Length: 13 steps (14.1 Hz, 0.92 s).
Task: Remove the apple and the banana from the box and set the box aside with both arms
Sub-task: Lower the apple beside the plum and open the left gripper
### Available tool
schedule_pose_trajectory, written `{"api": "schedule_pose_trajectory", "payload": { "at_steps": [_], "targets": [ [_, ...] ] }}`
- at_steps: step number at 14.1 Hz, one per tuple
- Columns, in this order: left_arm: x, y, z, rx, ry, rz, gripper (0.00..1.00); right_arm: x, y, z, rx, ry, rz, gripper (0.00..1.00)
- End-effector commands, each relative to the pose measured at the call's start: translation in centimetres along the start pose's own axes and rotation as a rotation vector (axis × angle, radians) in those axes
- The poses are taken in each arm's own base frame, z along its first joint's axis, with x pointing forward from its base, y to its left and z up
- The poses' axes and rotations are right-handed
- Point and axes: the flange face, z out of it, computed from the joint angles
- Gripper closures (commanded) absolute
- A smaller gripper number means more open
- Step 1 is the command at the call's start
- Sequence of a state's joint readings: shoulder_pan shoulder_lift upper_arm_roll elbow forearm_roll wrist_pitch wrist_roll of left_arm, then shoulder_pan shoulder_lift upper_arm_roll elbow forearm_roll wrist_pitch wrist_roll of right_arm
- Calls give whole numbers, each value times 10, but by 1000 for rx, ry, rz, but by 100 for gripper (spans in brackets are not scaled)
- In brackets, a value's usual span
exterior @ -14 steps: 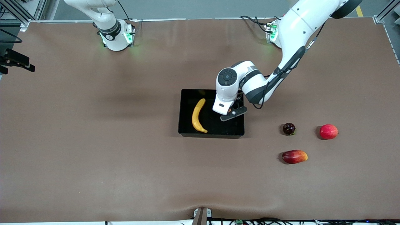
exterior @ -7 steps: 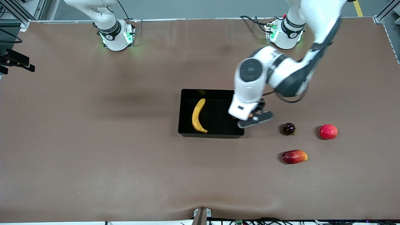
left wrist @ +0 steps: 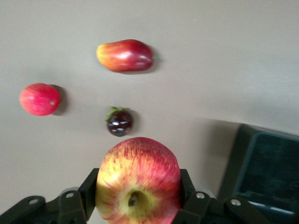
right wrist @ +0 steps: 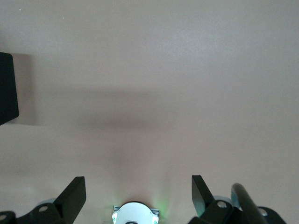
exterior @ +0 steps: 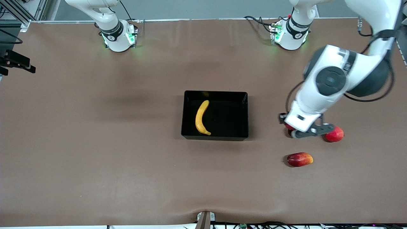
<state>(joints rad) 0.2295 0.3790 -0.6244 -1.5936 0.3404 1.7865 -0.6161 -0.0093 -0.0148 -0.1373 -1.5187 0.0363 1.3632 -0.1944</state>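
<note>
The yellow banana (exterior: 201, 118) lies in the black box (exterior: 215, 92) at mid-table. My left gripper (exterior: 306, 130) hangs above the table toward the left arm's end, clear of the box. In the left wrist view that left gripper (left wrist: 138, 186) is shut on the red apple with yellow streaks (left wrist: 138, 179), one black finger on each side. A corner of the box (left wrist: 266, 172) shows there too. My right gripper (right wrist: 138, 193) is open and holds nothing, over bare table by its own base (right wrist: 135, 214). It shows at the left edge of the front view.
Loose fruits lie under and around the left gripper: a dark purple one (left wrist: 119, 122), a round red one (exterior: 334, 134) and a red-yellow mango-shaped one (exterior: 299, 159) nearer the front camera. A box edge (right wrist: 7, 88) shows in the right wrist view.
The left arm has swung away from over the box toward its own end of the table, carrying the apple, and now hangs over the loose fruits. The right arm has not moved.
</note>
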Motion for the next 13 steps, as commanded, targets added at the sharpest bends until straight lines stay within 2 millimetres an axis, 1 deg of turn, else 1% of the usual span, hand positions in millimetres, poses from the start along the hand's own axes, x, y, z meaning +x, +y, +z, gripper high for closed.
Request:
{"api": "schedule_pose_trajectory", "payload": {
  "at_steps": [1, 2, 3, 4, 6, 7, 9, 11, 12, 13],
  "targets": [
    [12, -49, 21, 3, -46, 18, 100, -5, 1, 0, 18, 2, 6, 0],
    [18, -67, 33, 1, -56, 14, 100, -6, 1, -1, 18, 3, 4, 0],
    [23, -80, 51, -12, -63, -4, 100, -6, 1, -1, 18, 3, 4, 0],
    [26, -89, 71, -26, -58, -14, 100, -6, 1, -1, 18, 3, 4, 0],
    [25, -100, 113, -53, -10, -13, 100, -6, 1, 0, 18, 2, 4, 0],
    [25, -106, 132, -43, 13, 1, 100, -5, 1, 1, 19, 0, 6, 0],
    [32, -125, 165, -40, 32, 8, 100, -6, 1, 2, 19, -1, 6, 0],
    [36, -137, 186, -20, 51, 32, 100, -6, 1, 2, 19, -1, 6, 0],
    [37, -140, 194, -27, 51, 31, 100, -6, 1, 2, 19, -1, 6, 0],
    [39, -139, 200, -45, 56, 30, 100, -6, 1, 2, 19, -1, 6, 0]
  ]
}}
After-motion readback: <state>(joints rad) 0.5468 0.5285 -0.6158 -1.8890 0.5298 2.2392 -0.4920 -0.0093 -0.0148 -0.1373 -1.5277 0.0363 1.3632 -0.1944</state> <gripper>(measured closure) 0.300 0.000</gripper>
